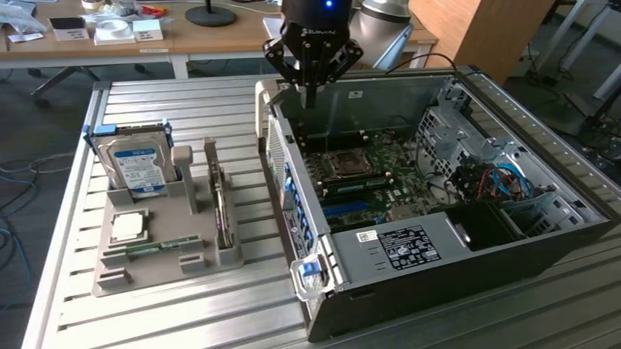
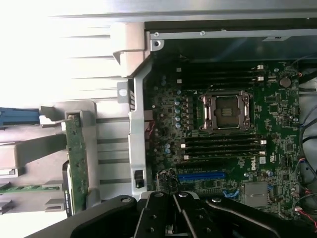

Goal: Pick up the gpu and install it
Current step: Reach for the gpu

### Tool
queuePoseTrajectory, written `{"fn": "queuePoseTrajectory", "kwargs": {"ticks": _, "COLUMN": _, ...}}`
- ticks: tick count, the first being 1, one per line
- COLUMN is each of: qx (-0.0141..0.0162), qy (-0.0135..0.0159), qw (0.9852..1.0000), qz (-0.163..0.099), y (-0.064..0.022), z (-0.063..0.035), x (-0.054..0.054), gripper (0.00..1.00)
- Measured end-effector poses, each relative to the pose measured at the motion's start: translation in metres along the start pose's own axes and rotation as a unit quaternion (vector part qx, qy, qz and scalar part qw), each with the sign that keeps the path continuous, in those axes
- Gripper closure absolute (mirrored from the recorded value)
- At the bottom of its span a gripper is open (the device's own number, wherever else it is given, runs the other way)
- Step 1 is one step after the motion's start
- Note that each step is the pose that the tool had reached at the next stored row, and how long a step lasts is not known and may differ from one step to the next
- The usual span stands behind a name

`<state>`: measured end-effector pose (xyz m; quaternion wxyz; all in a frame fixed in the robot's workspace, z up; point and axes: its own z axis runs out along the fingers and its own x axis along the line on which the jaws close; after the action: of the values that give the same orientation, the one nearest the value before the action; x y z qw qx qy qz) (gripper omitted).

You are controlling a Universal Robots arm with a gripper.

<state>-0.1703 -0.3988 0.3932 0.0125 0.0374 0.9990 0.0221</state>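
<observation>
Slatted table [image 1: 174, 314]: grey holder [image 1: 155, 270], open case [image 1: 437, 285].

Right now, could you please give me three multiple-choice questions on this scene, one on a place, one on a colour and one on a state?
1. Where is the graphics card?
A. standing on edge in the grey holder
B. plugged into the motherboard
C. lying flat on the table

2. What colour is the hard drive label?
A. red
B. blue and white
C. yellow

3. How is the claw?
A. open around the card
B. shut on the hard drive
C. shut and empty, over the open computer case

Answers: 1 A, the card stands in a slot of the holder beside the case; 2 B, the label shows blue and white; 3 C, the fingers meet with nothing between them.
</observation>
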Motion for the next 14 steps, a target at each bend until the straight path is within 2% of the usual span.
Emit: {"fn": "queuePoseTrajectory", "kwargs": {"ticks": 14, "qx": 0.0000, "qy": 0.0000, "qw": 1.0000, "qz": 0.000, "y": -0.0018, "z": -0.0005, "x": 0.025, "gripper": 0.89}}
